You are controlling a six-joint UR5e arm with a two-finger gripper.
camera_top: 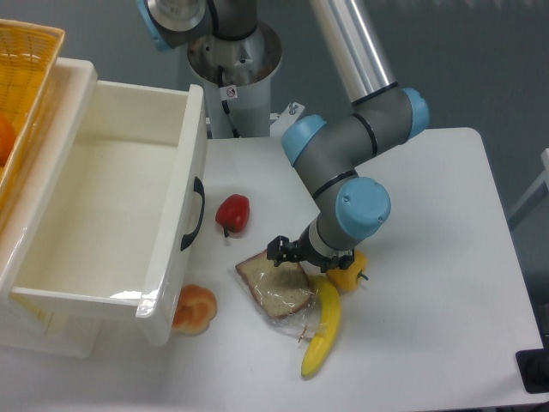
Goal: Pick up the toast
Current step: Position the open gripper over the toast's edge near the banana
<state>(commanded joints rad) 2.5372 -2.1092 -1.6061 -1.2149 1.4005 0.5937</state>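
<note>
Reaches in from the upper edge, silver upper link slanting down to a grey elbow with blue caps. Folds back at the wrist, blue-capped joint facing the camera. Points the gripper low and toward the left, dark fingers visible on either side of the wrist; jaws spread wide.
</note>
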